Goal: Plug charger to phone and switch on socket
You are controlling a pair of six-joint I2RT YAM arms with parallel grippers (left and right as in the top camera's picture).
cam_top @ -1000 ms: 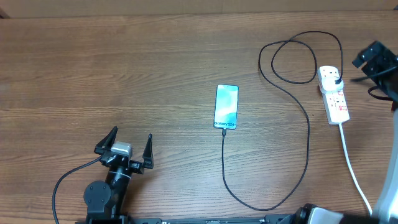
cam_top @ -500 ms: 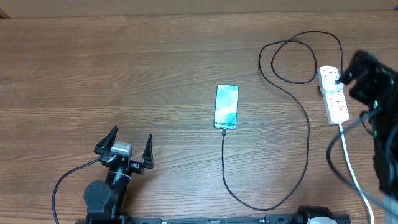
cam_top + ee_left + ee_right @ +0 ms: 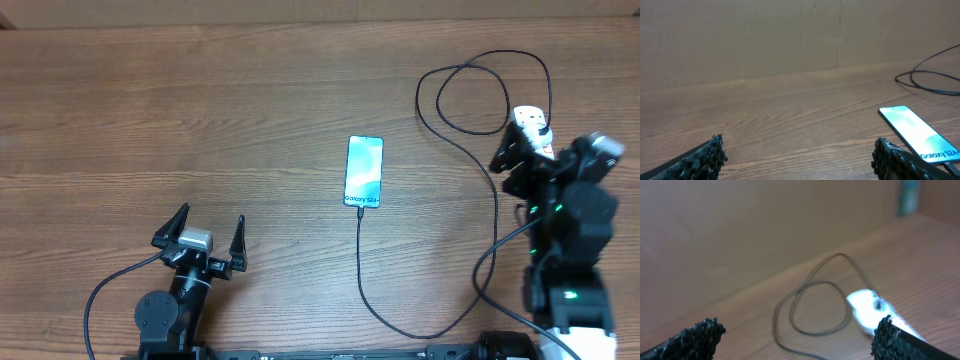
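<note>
The phone (image 3: pixel 364 171) lies screen up at the table's middle, blue-teal screen lit; it also shows in the left wrist view (image 3: pixel 914 132). The black charger cable (image 3: pixel 495 215) runs from the phone's lower end, loops low, then climbs to a coil near the white socket strip (image 3: pixel 534 124), whose far end shows; the rest is hidden under my right arm. In the right wrist view the strip (image 3: pixel 871 311) and coil (image 3: pixel 812 307) are blurred. My right gripper (image 3: pixel 522 166) is open above the strip. My left gripper (image 3: pixel 198 232) is open and empty at the front left.
The wood-grain table (image 3: pixel 200 120) ends at a brown wall along the far side (image 3: pixel 790 40). My right arm's body (image 3: pixel 565 250) covers the front right corner and the strip's white lead.
My right arm has swung in from the right edge and moved across over the socket strip, now covering most of it. The left arm, phone and cable have not moved.
</note>
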